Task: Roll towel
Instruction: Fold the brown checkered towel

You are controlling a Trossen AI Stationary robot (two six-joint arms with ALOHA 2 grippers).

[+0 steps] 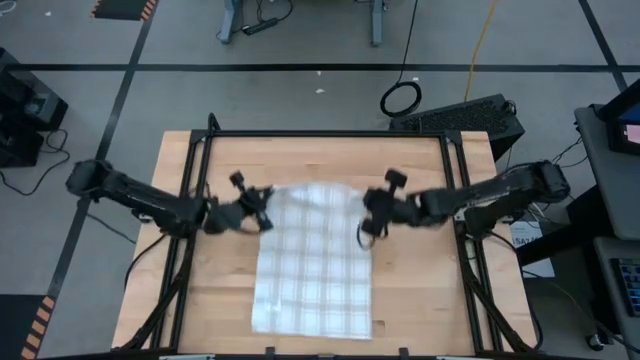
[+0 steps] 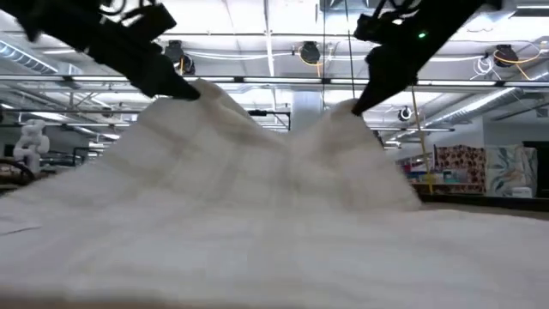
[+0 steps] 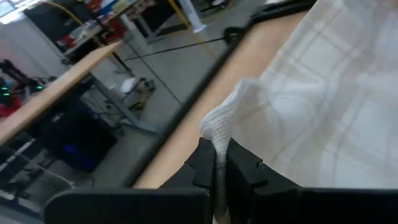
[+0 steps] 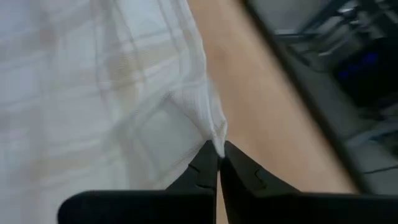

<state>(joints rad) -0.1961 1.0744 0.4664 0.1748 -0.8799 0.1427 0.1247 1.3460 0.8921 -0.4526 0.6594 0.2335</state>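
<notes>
The towel (image 1: 312, 262) is a thin white cloth with a faint grey check. Its near part lies flat on the wooden table (image 1: 420, 300); its far end is raised off the table at both corners, sagging between them in the low view (image 2: 283, 163). My left gripper (image 1: 262, 212) is shut on the towel's far left corner. My right gripper (image 1: 366, 222) is shut on the far right corner. My left gripper pinches the towel's far left corner (image 3: 217, 134) between its two fingers, coming from the table's left and slanting down. The corner bunches up above the fingertips and is lifted clear of the table. The cloth slopes down from it to the table. My right gripper pinches the towel's far right corner (image 4: 216, 135) between its two fingertips, at the hem, coming from the table's right and slanting down. The corner is lifted clear of the table. The cloth falls away from it in soft folds.
A black frame (image 1: 330, 135) runs round the table's far and side edges. Bare wood lies to the left (image 1: 210, 290) and right of the towel. Beyond the table are floor, cables and equipment racks.
</notes>
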